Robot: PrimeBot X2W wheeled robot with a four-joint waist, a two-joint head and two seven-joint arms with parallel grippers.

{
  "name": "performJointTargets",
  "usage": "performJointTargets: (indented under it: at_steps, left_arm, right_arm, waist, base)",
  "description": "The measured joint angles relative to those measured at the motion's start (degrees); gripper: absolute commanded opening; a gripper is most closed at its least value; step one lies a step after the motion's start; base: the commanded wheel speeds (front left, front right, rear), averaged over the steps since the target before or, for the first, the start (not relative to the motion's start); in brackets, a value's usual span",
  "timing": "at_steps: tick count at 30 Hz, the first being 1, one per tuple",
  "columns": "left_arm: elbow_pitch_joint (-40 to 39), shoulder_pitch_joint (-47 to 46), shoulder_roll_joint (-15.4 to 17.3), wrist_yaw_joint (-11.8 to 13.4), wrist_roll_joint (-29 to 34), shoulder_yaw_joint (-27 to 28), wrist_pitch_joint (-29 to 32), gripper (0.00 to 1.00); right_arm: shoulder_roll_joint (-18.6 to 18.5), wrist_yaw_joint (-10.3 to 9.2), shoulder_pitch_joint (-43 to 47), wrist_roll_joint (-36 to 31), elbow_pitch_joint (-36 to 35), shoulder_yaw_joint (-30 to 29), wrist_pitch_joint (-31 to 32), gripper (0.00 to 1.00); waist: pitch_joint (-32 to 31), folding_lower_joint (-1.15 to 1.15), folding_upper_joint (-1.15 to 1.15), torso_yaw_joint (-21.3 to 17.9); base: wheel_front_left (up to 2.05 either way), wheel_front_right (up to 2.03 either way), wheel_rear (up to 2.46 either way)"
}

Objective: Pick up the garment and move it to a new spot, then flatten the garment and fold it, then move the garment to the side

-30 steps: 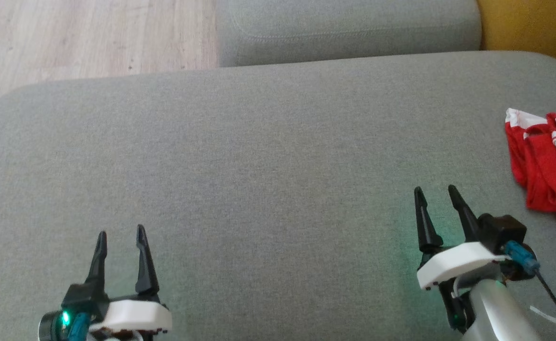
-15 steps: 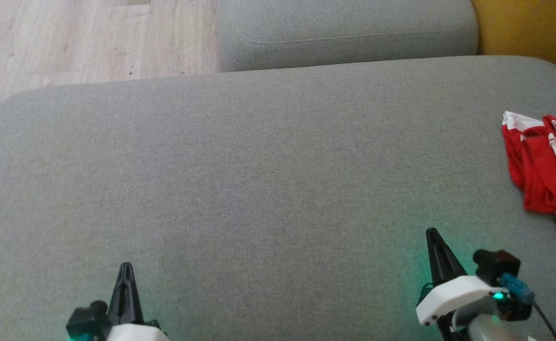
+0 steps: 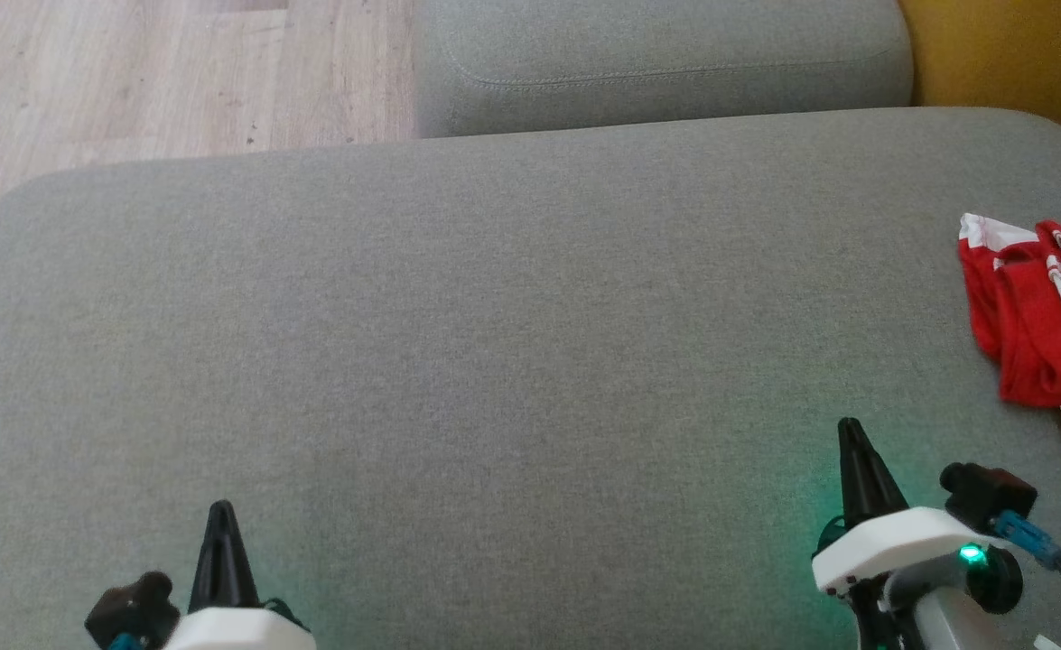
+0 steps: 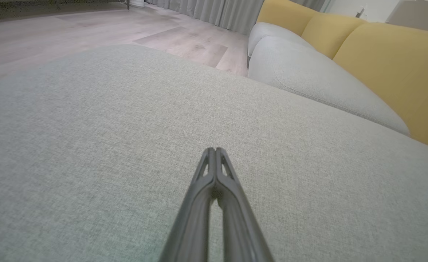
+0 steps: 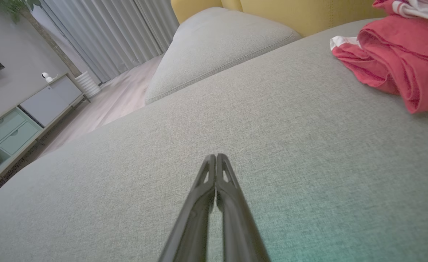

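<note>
Evidently the crumpled red-and-white cloth garment (image 3: pixel 1031 334) looks light and limp; a raised fold near its edge suits pinching. Both the left hand (image 3: pixel 220 510) and the right hand (image 3: pixel 849 429) are closed, empty.

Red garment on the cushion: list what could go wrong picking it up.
1. Both the right gripper and the left gripper are shut; reaching in like that may shove the garment rather than grasp it.
2. The garment lies bunched and runs past the head view's right edge, so a pinch may catch only one fold and lift it tangled.
</note>
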Motion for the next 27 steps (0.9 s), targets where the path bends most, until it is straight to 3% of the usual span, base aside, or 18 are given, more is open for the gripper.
performJointTargets:
  at_steps: [27]
  left_arm:
    - [-1.7, -0.7, 0.0, -2.1, -17.1, 1.5, 4.3, 0.0]
  right_arm:
    - [0.0, 0.0, 0.1, 17.3, -4.1, -2.5, 4.1, 0.0]
  waist:
    - [-0.1, 0.0, 0.0, 0.1]
  base:
    - [0.0, 0.0, 0.0]
